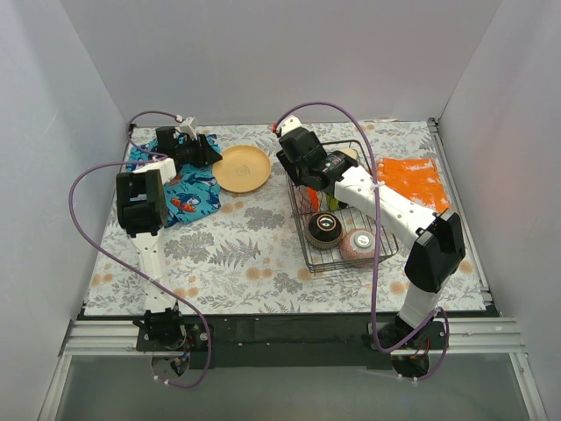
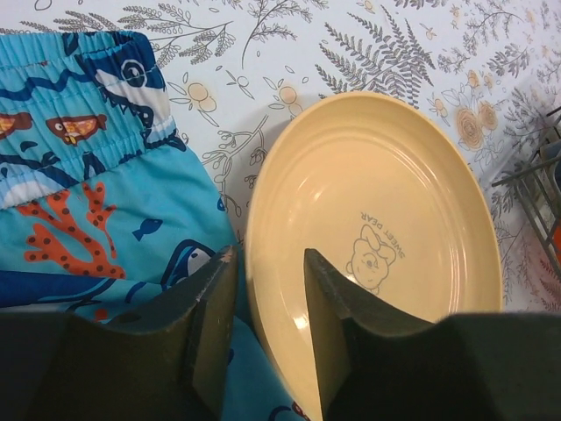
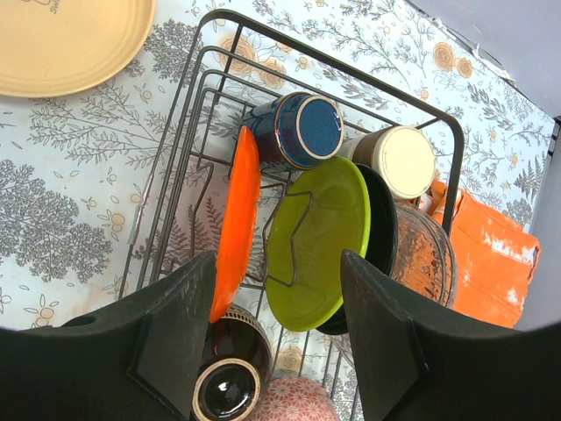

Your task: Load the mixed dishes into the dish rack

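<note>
A yellow-orange plate lies flat on the table, left of the black wire dish rack. My left gripper is at the plate's left edge. In the left wrist view its jaws straddle the rim of the plate with a small gap showing, so it is open. My right gripper hangs open and empty over the rack. In the rack stand a red-orange plate, a green plate and a dark plate. Also in it are a blue mug, a beige cup, a brown-ringed bowl and a pink bowl.
A blue patterned cloth lies under and beside my left gripper, and its edge touches the plate in the left wrist view. An orange crinkly bag lies right of the rack. White walls enclose the table on three sides.
</note>
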### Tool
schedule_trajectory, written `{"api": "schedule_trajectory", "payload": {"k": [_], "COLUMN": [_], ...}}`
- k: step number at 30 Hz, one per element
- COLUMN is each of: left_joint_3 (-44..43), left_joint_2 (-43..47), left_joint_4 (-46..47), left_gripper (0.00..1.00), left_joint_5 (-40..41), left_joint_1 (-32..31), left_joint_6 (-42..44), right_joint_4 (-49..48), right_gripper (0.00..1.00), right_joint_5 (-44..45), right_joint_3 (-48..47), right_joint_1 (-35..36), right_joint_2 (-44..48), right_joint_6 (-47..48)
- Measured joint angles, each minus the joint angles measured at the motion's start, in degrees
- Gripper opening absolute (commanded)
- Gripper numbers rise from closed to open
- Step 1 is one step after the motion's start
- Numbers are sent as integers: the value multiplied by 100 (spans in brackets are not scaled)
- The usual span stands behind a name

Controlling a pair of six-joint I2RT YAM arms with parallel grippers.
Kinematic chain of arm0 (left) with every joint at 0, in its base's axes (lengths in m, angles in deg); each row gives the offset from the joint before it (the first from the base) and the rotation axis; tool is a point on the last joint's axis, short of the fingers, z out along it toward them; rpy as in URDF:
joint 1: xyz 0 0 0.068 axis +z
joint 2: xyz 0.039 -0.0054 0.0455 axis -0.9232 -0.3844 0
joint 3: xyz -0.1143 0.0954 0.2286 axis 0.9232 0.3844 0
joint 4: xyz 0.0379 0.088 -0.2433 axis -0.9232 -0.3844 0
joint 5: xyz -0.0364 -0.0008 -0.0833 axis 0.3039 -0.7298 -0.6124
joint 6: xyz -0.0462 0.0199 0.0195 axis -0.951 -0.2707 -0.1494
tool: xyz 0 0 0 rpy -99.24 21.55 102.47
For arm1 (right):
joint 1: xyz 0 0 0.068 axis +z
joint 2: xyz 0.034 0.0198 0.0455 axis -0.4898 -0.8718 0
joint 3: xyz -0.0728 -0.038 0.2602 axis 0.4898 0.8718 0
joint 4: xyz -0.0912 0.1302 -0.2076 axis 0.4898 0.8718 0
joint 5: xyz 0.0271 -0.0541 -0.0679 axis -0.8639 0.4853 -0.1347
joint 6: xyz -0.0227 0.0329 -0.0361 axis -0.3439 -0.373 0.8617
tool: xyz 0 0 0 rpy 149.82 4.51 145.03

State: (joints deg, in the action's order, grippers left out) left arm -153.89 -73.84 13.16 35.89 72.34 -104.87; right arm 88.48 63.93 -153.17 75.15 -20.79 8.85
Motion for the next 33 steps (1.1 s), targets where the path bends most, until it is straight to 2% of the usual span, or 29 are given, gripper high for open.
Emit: {"api": "schedule_trajectory", "payload": {"k": [11,17,24,26,29,33], "left_joint_3": [0,0,15,81,313,863], "left_joint_2": [0,-2,22,122,450,1375], "left_joint_4": [-151,-396,-463,-503,-557,-741], "left_gripper": [26,11,1,0,0,0], "left_joint_5": [216,369,39,-70,-181,-424], "left_joint_1": [-31,-68,-90,-92,-76,39], "left_joint_6": [251,562,533,487,424,389], "right_joint_4": [-4,-66,-232,-251,-177,109], "right_gripper": [69,68,66,69,76,76], "right_joint_5": [0,4,39,-52,-522,-1606], "right_joint_3": [17,33,260,262,192,-302], "right_joint_1": [0,0,-20,-66,-245,-660], "right_joint_2": [0,0,2,2,-15,-166], "right_joint_6": [111,232,422,485,509,376]}}
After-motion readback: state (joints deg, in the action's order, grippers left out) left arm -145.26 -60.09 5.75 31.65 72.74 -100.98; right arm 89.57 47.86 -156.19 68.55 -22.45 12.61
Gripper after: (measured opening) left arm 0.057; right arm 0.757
